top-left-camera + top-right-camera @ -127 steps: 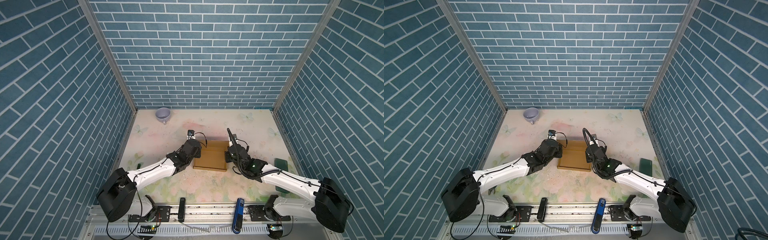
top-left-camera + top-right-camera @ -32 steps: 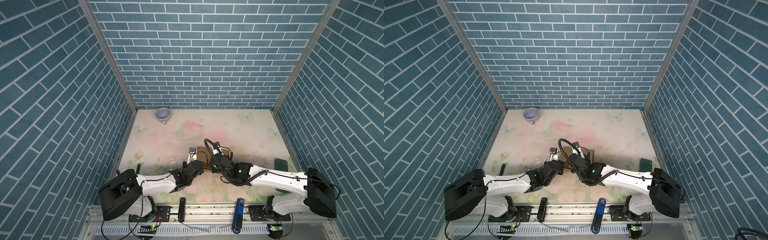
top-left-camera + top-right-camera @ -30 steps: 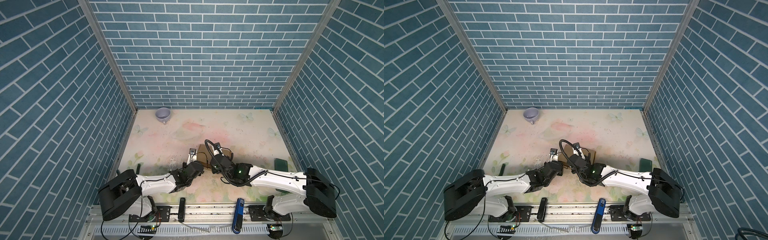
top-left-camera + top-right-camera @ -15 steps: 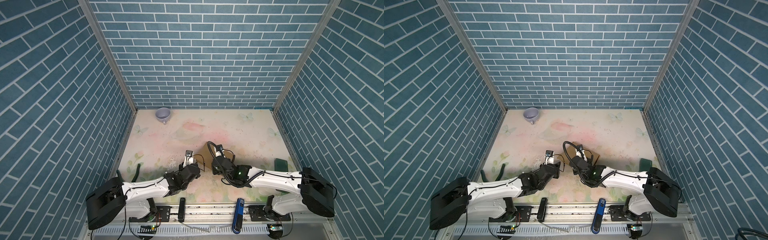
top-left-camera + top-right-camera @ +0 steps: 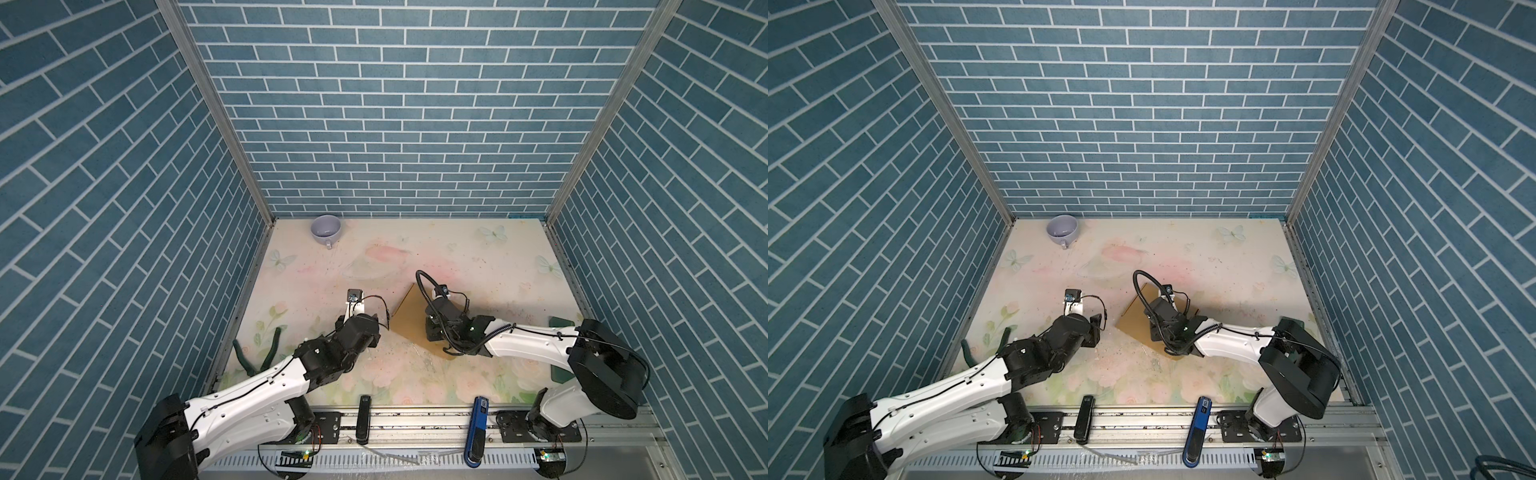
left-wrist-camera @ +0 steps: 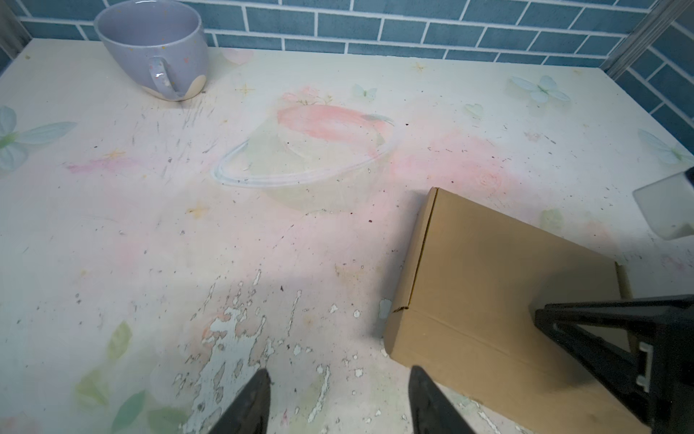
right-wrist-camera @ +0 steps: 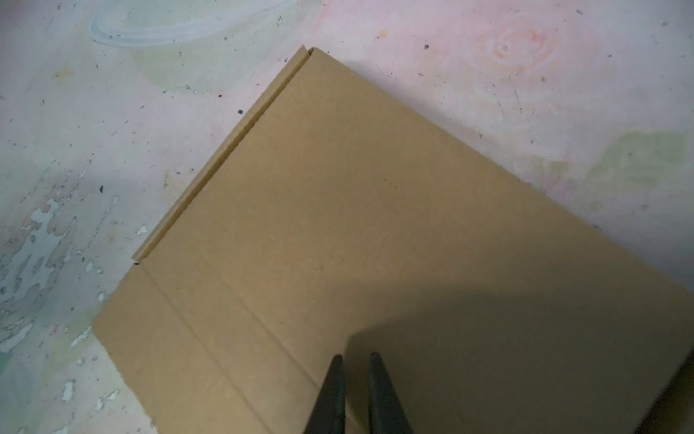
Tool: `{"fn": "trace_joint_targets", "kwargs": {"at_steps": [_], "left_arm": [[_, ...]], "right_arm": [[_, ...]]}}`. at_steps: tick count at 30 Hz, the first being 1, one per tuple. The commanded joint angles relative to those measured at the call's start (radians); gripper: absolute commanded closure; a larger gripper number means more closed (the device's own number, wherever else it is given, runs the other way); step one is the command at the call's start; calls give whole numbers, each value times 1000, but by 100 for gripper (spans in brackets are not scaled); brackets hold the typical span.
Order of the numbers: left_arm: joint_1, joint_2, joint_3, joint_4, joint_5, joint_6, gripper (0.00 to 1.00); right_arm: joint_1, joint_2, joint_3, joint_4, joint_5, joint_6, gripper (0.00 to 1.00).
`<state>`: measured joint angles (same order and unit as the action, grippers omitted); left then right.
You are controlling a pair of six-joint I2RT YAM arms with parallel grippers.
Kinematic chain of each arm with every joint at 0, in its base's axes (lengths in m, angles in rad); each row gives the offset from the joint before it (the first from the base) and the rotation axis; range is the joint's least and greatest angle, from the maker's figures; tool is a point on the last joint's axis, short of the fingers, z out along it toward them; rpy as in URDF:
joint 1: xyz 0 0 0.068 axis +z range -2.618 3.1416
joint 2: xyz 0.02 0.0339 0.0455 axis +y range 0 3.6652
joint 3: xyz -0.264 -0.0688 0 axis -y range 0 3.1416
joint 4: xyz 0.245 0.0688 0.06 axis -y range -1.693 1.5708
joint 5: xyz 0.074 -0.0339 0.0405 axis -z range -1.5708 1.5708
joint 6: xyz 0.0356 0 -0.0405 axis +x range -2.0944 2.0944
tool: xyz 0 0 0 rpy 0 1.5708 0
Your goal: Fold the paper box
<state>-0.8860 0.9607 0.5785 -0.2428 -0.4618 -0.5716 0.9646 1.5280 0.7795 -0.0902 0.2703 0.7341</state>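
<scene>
The paper box [image 5: 409,318] [image 5: 1133,320] lies folded shut on the table as a shallow tan box, turned diagonally. My right gripper [image 7: 355,357] [image 5: 434,332] is over its lid, the fingers almost together with nothing between them; whether the tips touch the lid I cannot tell. The box [image 7: 356,225] fills most of the right wrist view. My left gripper [image 6: 340,375] [image 5: 372,334] is well above bare table to the left of the box [image 6: 488,285], open and empty, one finger [image 6: 424,394] close to the box's near corner.
A lavender mug [image 5: 326,230] [image 6: 154,45] stands at the back left corner. A dark green forked object [image 5: 266,349] lies by the left wall, and a dark green block [image 5: 561,322] by the right wall. Black [image 5: 363,419] and blue [image 5: 478,432] tools sit on the front rail.
The left gripper has opened and drawn back to the left. The box now shows more, lying diagonally. The right gripper stays over it, its fingers slightly farther apart.
</scene>
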Motion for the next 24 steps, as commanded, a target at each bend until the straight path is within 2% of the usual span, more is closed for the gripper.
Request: {"fn": "trace_joint_targets", "kwargs": {"at_steps": [1, 4, 8, 11, 14, 18, 21, 24], "left_arm": [[81, 85, 88, -4, 217, 140, 39], [139, 205, 183, 7, 317, 222, 38], [222, 370, 276, 53, 488, 313, 36], [259, 480, 349, 55, 571, 365, 33], [286, 574, 419, 30, 640, 403, 32], [309, 679, 494, -22, 703, 440, 38], [317, 723, 528, -49, 714, 462, 48], [321, 754, 558, -84, 712, 479, 52]], "right_arm": [[-23, 16, 39, -149, -44, 44, 87], [-23, -113, 42, -214, -5, 39, 84], [-26, -311, 67, -422, 63, 49, 74], [-39, -401, 63, -539, 86, 67, 66], [-74, -458, 22, -579, 86, 84, 62], [-121, -498, -44, -545, 54, 103, 61], [-138, -510, -77, -517, 45, 107, 62], [-152, -519, -93, -500, 38, 103, 63]]}}
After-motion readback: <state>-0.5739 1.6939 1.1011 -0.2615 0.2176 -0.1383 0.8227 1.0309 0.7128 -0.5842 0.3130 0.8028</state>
